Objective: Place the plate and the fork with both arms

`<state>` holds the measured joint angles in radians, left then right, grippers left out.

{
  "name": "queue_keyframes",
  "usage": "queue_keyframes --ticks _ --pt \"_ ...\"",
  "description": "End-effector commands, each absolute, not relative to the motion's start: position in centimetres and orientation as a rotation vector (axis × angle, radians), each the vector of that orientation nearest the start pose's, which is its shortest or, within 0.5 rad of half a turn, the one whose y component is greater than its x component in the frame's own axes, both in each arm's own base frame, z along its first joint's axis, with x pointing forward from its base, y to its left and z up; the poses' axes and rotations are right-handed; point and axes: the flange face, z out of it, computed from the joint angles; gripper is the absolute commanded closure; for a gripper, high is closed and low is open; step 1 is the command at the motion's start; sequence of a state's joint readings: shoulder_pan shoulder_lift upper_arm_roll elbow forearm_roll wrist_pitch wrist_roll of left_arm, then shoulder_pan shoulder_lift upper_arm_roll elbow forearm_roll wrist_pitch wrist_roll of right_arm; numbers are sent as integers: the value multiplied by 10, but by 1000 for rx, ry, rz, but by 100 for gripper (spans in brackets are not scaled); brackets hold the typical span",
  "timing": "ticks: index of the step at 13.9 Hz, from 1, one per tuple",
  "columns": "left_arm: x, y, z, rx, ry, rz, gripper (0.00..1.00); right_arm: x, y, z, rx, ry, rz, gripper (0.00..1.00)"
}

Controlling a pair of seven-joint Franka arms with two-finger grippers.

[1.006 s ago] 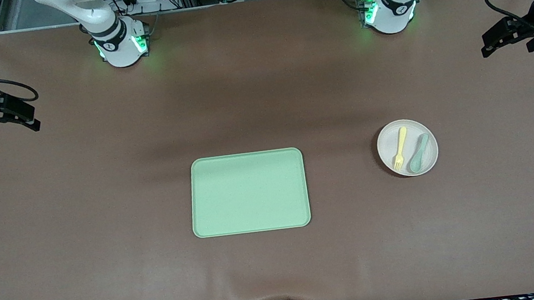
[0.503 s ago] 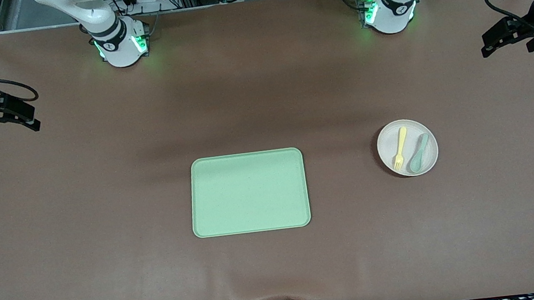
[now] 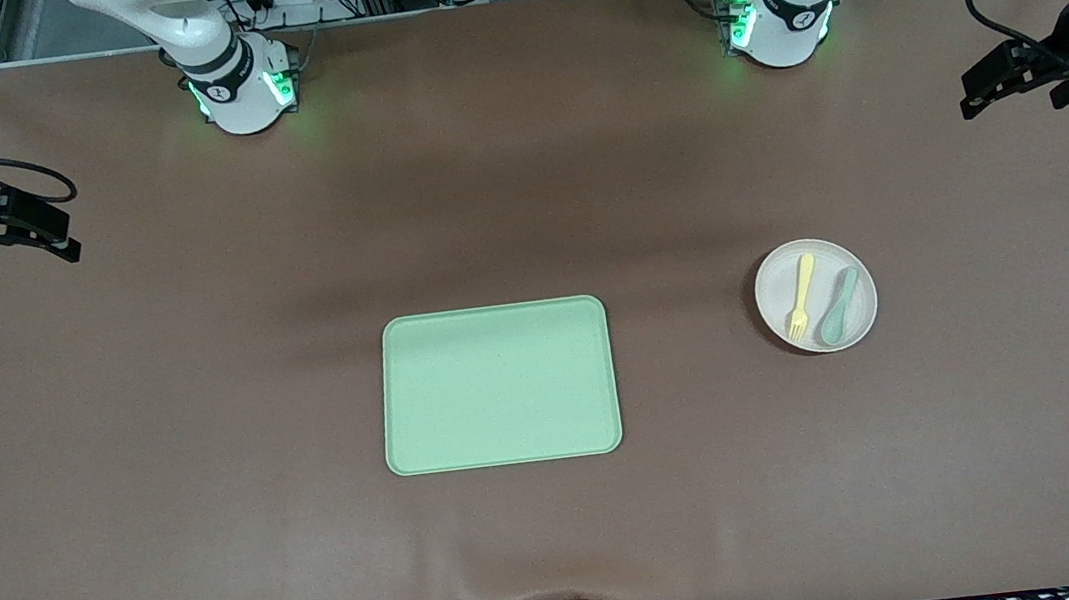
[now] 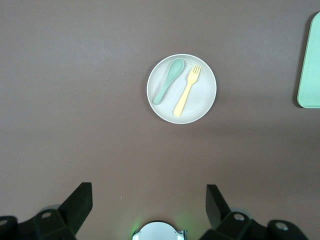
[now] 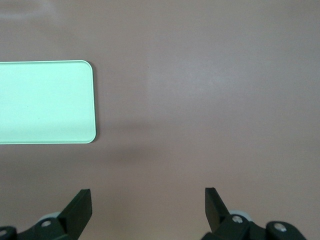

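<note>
The round off-white plate (image 3: 773, 298) lies on the brown table toward the left arm's end, beside the tray. On it rests the pale-yellow fork (image 3: 801, 295), next to a grey-green spoon (image 3: 839, 305). In the left wrist view the plate (image 4: 202, 102), the fork (image 4: 187, 90) and the spoon (image 4: 167, 81) show well ahead of my left gripper (image 4: 149, 192). It is open and empty. From the front, my left gripper (image 3: 969, 92) hangs over the table's edge at its own end. My right gripper (image 3: 70, 237) hangs open and empty over the other end (image 5: 148, 197).
A rectangular light-green tray (image 3: 498, 385) lies in the middle of the table with nothing on it. Its edge shows in the left wrist view (image 4: 310, 65) and its corner in the right wrist view (image 5: 45, 102). The arms' green-lit bases (image 3: 244, 91) stand along the back edge.
My left gripper has shifted very slightly at its end of the table. The right arm, plate, fork and tray have not moved.
</note>
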<state>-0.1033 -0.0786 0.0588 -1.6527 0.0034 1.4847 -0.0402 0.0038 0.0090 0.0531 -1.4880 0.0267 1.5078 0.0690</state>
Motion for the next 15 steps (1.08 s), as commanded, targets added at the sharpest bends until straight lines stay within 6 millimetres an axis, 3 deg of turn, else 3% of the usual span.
queue_keyframes --ticks 1,11,15 --pt "537 -21 600 -3122 12 136 0 551 30 655 -3108 1 -12 0" --pt "585 2 456 -3142 -68 103 0 551 30 655 -3110 1 -12 0" --pt "600 2 411 -3140 -68 96 0 551 30 655 -3108 1 -9 0"
